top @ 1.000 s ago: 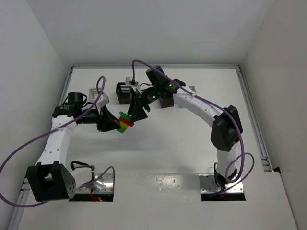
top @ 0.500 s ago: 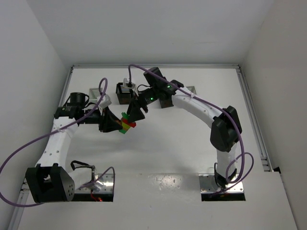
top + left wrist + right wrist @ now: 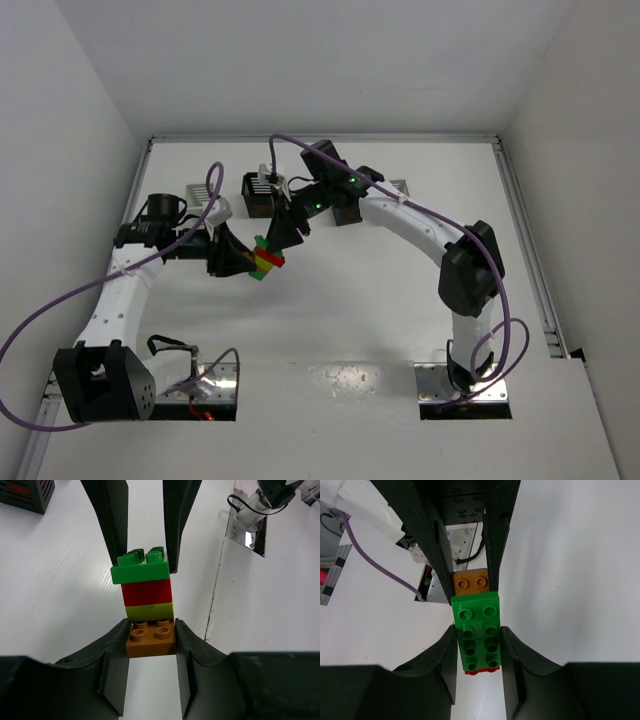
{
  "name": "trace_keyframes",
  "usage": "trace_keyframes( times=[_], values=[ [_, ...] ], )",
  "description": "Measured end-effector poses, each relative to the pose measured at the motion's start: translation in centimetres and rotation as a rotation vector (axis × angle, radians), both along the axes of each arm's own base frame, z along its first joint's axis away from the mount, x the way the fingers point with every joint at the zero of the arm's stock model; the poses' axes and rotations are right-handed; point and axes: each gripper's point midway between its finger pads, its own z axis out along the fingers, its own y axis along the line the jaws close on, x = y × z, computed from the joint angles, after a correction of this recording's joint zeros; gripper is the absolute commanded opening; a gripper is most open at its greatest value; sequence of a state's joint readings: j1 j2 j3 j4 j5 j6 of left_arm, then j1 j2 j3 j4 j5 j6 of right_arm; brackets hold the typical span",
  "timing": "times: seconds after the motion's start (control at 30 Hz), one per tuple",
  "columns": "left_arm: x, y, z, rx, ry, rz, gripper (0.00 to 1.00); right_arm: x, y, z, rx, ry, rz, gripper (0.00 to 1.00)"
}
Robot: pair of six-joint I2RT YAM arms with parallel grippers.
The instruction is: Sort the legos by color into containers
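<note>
**Inspector:** Start with the work item.

**Assistant:** A stack of five plastic toy bricks (image 3: 264, 257) sits between the two arms, over the white table (image 3: 350, 300), left of centre and near the row of bins. The order is: a long green plastic brick (image 3: 140, 571) at one end, then a red brick (image 3: 147, 592), then a yellow-green brick (image 3: 149, 612), another green brick, and a small orange-brown brick (image 3: 151, 642) at the other end. All five are pressed together.

**Inspector:** Left gripper?

**Assistant:** The left gripper (image 3: 151, 627) is narrowed onto the orange-brown brick. One finger lies flat against each side, with no gap showing.

**Inspector:** Right gripper?

**Assistant:** The right gripper (image 3: 478, 630) comes in from the opposite end. Its fingers are drawn in against both long sides of the green brick (the red brick just shows beneath it in the right wrist view). Each end of the stack is clamped by a different arm.

**Inspector:** Is the stack resting on the table?

**Assistant:** No, the two grippers hold it in the air above the table.

**Inspector:** Containers?

**Assistant:** There are four at the far side. A white slatted bin (image 3: 198, 192) is at the far left, with a black slatted bin (image 3: 258, 195) beside it. A second dark bin (image 3: 347, 212) is partly hidden by the right arm. Another white bin (image 3: 398, 186) lies beyond that. In the left wrist view, something red shows through the slats of a black bin.
</note>
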State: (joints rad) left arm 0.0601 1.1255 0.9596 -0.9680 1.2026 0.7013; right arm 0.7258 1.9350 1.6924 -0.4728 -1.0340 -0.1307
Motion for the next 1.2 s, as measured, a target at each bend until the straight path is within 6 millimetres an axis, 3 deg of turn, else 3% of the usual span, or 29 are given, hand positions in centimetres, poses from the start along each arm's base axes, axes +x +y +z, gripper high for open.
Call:
trace_keyframes(
  times=[0.37,0.63,0.83,1.0,1.2],
  values=[
    [0.2,-0.3,0.1,-0.025,-0.024,-0.012,0.30,0.8,-1.0,0.4,-0.002,0.002,-0.030,0.00],
    [0.3,-0.1,-0.2,-0.010,-0.017,-0.005,0.29,3.5,-2.9,1.2,0.005,-0.006,-0.112,0.00],
    [0.4,0.0,-0.2,-0.004,-0.017,0.000,0.28,3.4,-3.1,1.3,0.003,-0.010,-0.116,0.00],
    [0.7,0.1,-0.1,-0.007,-0.013,0.019,0.26,2.4,-4.4,-1.1,-0.054,-0.008,-0.136,0.00],
    [1.9,0.4,0.7,-0.024,-0.025,0.083,0.22,-0.5,-8.2,-7.8,-0.230,0.020,-0.202,0.00]
  ],
)
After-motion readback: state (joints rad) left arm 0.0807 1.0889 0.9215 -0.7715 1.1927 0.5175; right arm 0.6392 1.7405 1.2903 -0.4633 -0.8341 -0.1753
